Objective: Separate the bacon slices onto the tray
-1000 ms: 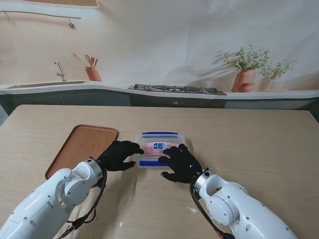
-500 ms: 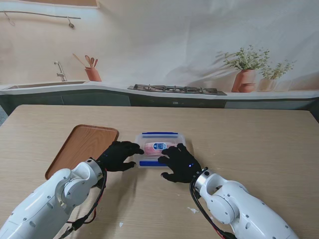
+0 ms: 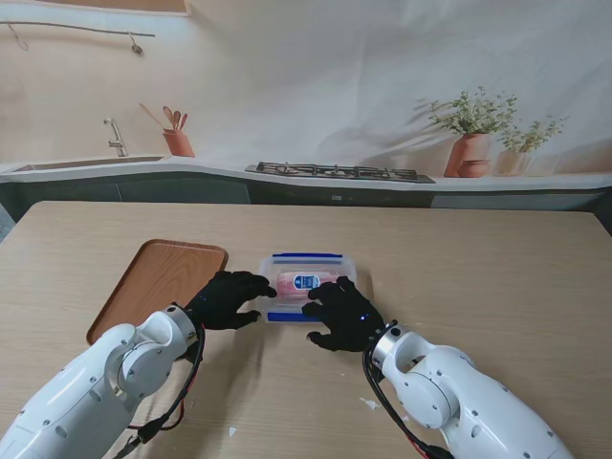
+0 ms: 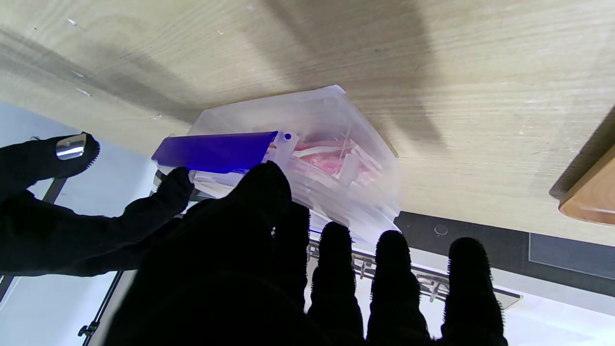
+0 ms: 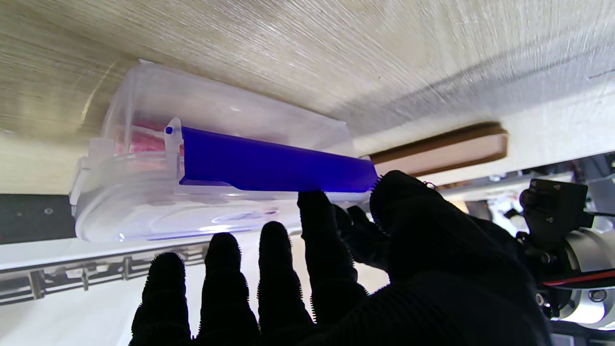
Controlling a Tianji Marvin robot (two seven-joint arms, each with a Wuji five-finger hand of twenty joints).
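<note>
The step in hand looks like opening the clear plastic lidded box with blue clip latches, which holds the pink bacon slices and sits on the pale wooden bench, just right of the brown wooden tray. The left robot hand, fingers spread and gripping nothing, steadies the box's left end. The right robot hand, fingers likewise apart, touches the nearer blue latch. Next, that latch probably needs flipping free.
</note>
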